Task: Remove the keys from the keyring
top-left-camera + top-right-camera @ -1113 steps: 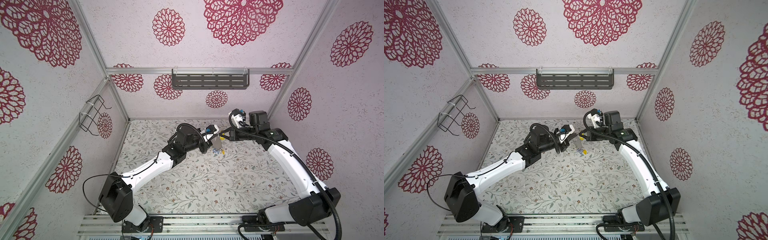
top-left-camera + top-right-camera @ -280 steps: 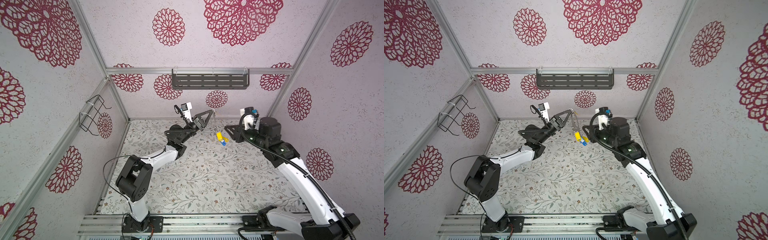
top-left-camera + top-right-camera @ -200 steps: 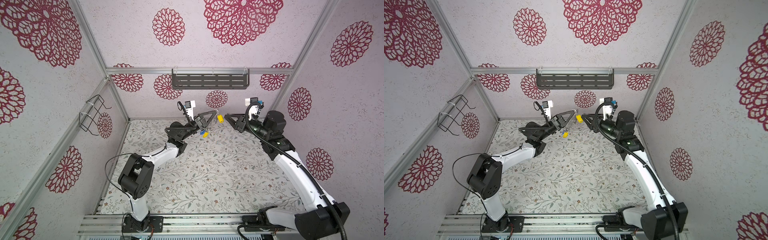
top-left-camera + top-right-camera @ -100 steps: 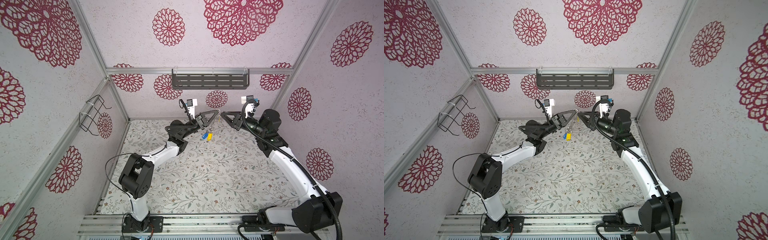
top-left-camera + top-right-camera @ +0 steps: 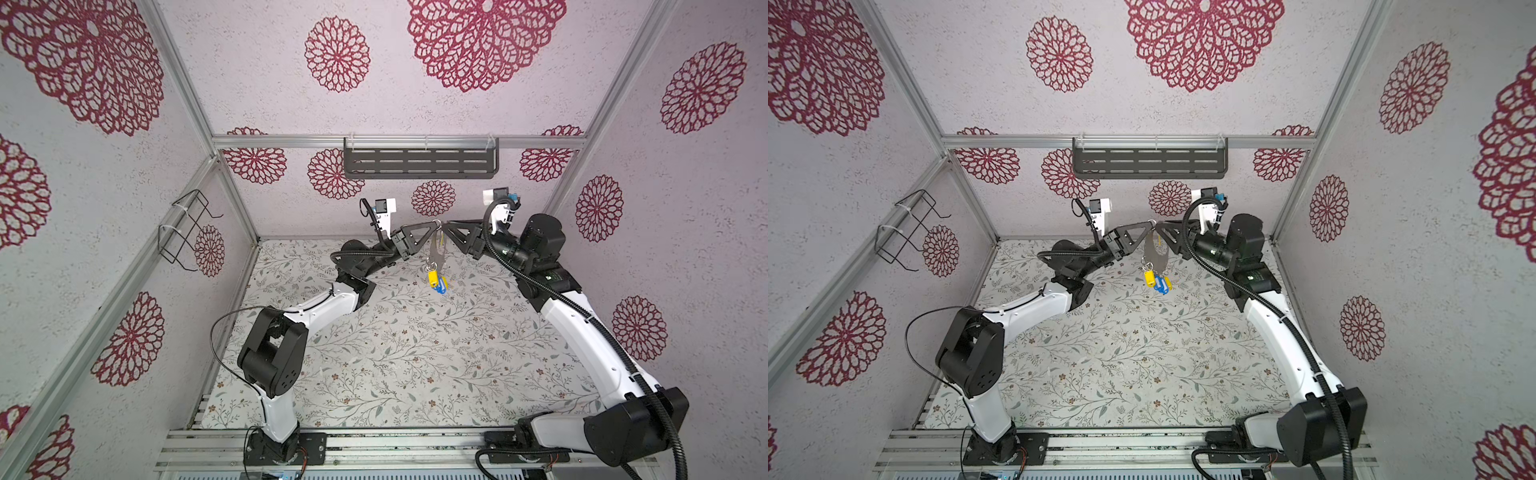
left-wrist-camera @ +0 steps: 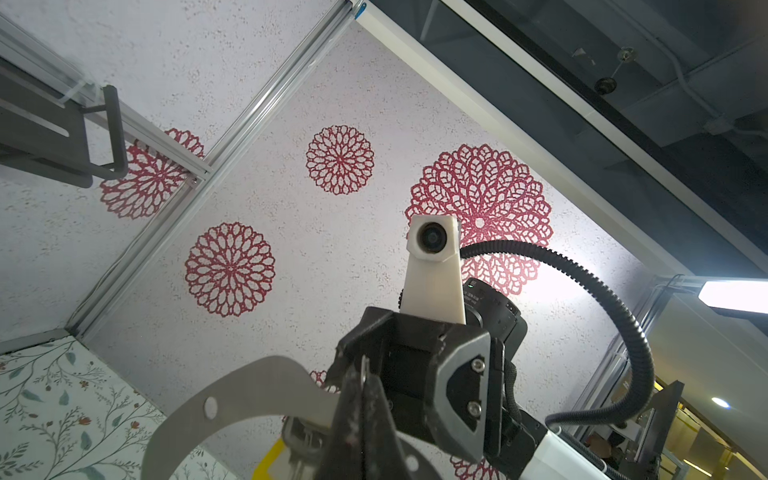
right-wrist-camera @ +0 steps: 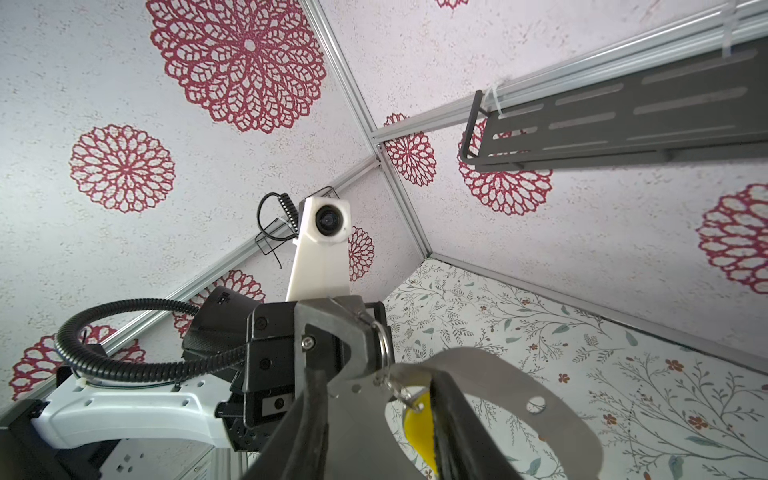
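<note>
The keyring [image 5: 436, 252], a flat grey horseshoe plate, hangs in the air at the back middle in both top views [image 5: 1155, 251]. My left gripper [image 5: 435, 225] is shut on its top end, seen close in the left wrist view [image 6: 365, 399]. Yellow and blue keys [image 5: 436, 281] dangle from its lower rim [image 5: 1158, 281]. My right gripper [image 5: 445, 227] meets it tip to tip and is open. In the right wrist view its fingers [image 7: 316, 419] stand either side of the plate's arm [image 7: 498, 382], and a yellow key [image 7: 415, 424] hangs between them.
A dark slotted shelf [image 5: 420, 163] is fixed to the back wall above both grippers. A black wire holder [image 5: 185, 230] hangs on the left wall. The floral mat [image 5: 395, 353] lies well below the hanging plate.
The right gripper has come up until its tips reach the keyring's top, and its jaws have widened. The keys, swung out leftward a second ago, now hang straight down.
</note>
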`<action>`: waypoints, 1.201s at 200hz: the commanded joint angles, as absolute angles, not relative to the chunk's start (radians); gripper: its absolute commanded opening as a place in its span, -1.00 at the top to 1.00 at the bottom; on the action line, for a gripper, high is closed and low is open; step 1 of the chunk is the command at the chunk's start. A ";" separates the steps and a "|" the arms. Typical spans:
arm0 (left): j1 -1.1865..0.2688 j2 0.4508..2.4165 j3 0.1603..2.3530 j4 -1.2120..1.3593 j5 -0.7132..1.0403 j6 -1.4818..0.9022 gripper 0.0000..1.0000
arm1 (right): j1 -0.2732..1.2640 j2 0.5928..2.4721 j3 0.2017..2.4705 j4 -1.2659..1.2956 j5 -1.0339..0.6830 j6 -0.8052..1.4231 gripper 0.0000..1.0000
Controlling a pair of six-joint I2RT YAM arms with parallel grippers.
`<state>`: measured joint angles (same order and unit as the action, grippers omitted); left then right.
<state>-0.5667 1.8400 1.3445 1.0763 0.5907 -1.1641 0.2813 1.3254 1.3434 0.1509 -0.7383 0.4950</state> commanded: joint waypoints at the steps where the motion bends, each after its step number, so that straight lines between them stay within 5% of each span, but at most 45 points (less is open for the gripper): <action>1: -0.568 1.842 1.376 1.092 0.597 -1.166 1.00 | 0.276 1.327 1.401 0.166 -0.757 0.469 0.15; 50: -0.569 1.838 1.381 1.090 0.581 -1.163 1.00 | 0.309 1.341 1.379 0.210 -0.782 0.508 0.71; 124: -0.569 1.844 1.402 1.086 0.558 -1.158 1.00 | 0.337 1.299 1.288 0.233 -0.749 0.508 0.74; 157: -0.570 1.842 1.398 1.088 0.553 -1.157 1.00 | 0.347 1.308 1.287 0.248 -0.742 0.517 1.00; 194: -0.568 1.843 1.390 1.084 0.558 -1.153 1.00 | 0.348 1.275 1.285 0.190 -0.694 0.485 1.00; 240: -0.566 1.840 1.381 1.065 0.576 -1.134 1.00 | 0.272 1.158 1.264 0.137 -0.650 0.466 0.74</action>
<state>-0.5667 1.8404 1.3735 1.0519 0.5674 -1.1526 0.3122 1.2404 1.2407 0.1230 -0.6815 0.4896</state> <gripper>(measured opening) 0.043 0.119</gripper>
